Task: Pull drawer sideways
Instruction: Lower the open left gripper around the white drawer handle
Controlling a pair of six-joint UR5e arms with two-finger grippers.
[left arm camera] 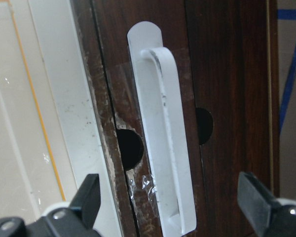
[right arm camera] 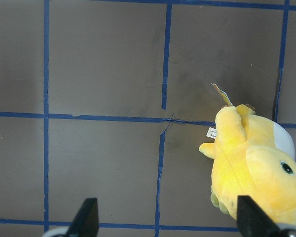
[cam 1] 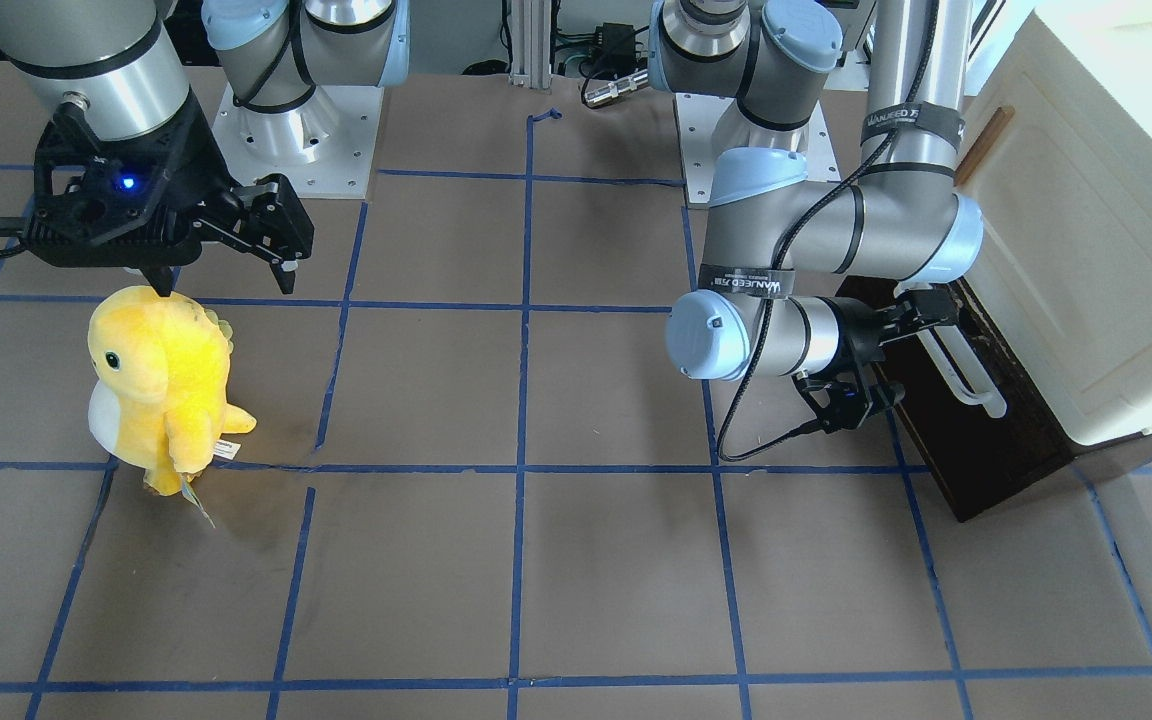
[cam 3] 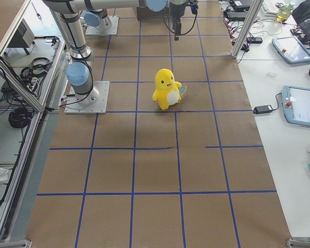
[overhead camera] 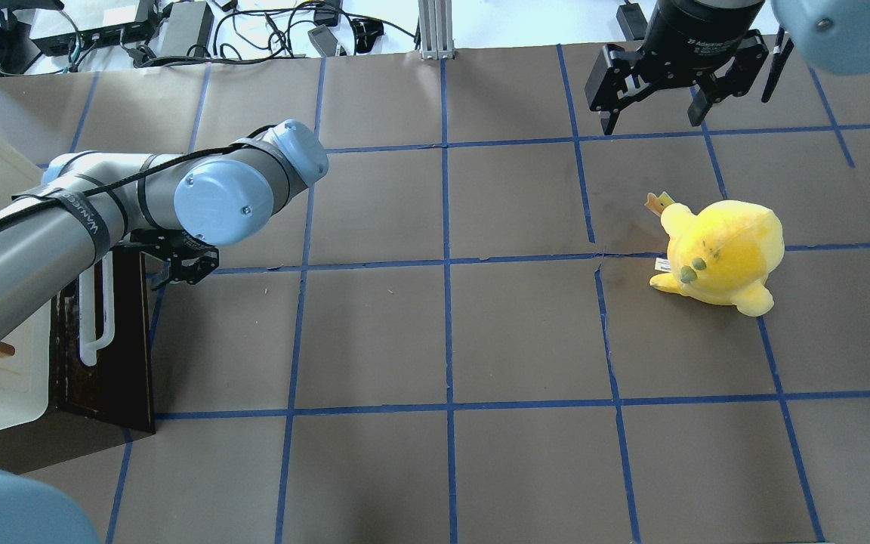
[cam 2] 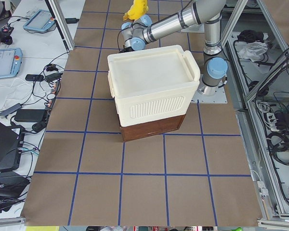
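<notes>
The drawer [cam 1: 986,440] has a dark brown front and a long white bar handle [cam 1: 961,375], and sits under the cream cabinet [cam 1: 1086,230] at the table's left end. It also shows in the overhead view [overhead camera: 114,355]. My left gripper [cam 1: 926,315] is open and empty, just in front of the drawer front at one end of the handle. In the left wrist view its fingertips [left arm camera: 89,197] stand on either side of the handle [left arm camera: 163,123], apart from it. My right gripper [overhead camera: 652,121] is open and empty, held above the table.
A yellow plush toy [overhead camera: 722,253] stands on the table near my right gripper and shows in the right wrist view [right arm camera: 256,168]. Blue tape lines grid the brown table. Cables and power boxes [overhead camera: 178,23] lie past the far edge.
</notes>
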